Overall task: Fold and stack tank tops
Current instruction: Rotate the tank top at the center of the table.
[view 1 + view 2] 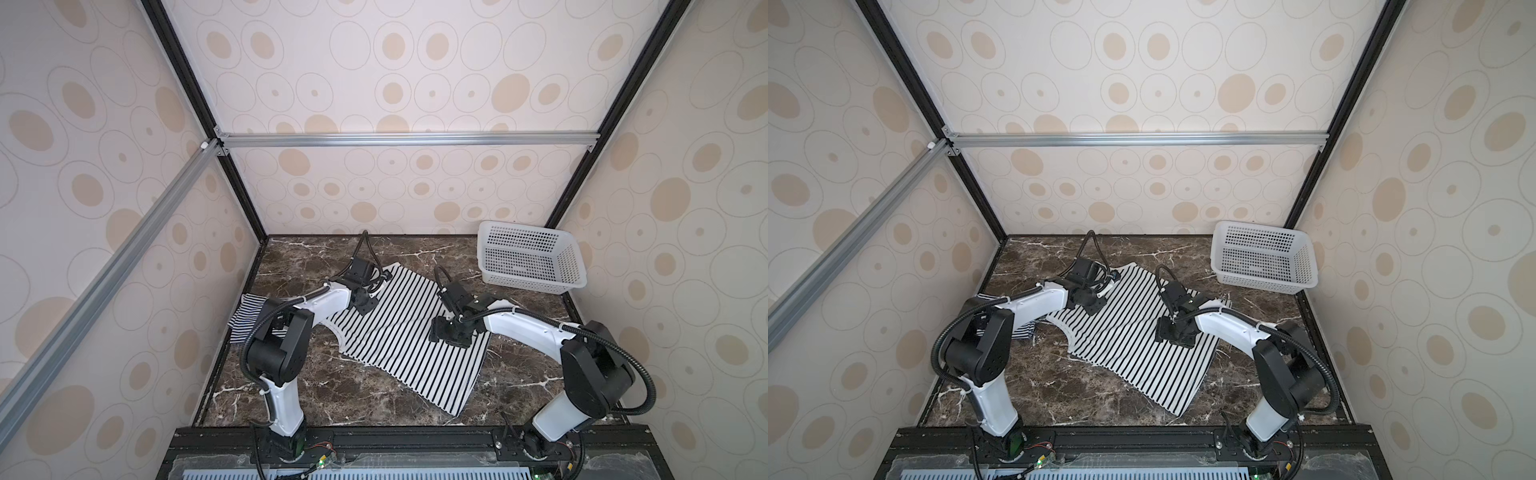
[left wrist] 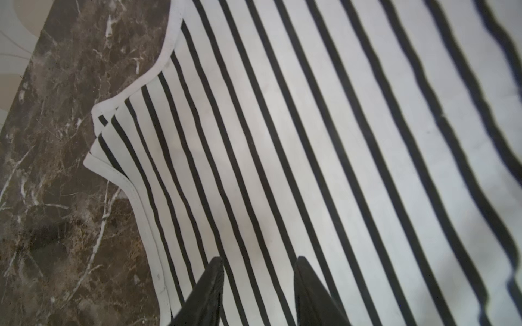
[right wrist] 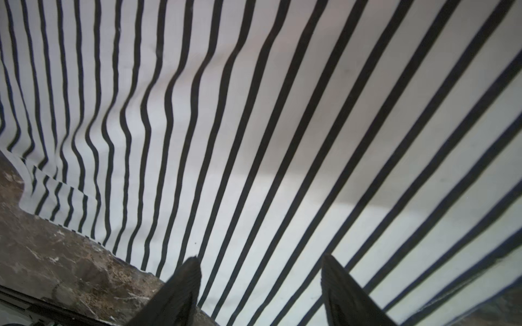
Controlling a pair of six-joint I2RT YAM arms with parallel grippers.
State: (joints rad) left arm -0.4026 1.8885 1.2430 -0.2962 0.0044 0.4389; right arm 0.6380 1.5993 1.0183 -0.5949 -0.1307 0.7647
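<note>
Your left gripper (image 2: 258,264) is hanging over the wide-striped tank top (image 2: 296,141), jaws partly apart and grasping nothing, with the top's white-bound edge lying just beside it. Your right gripper (image 3: 260,261) is hovering over the same top near another edge, jaws spread wider, also empty. You cannot tell whether either is touching the cloth. That top is lying spread beneath both grippers. The narrow-striped tank top (image 1: 245,316) is lying beyond the left gripper, partly under that arm. A white perforated basket (image 1: 528,257) is standing beyond the right gripper. A dark, white-veined marble tabletop (image 1: 332,395) is carrying it all, with cream oval-patterned walls (image 1: 395,83) closing it in.
</note>
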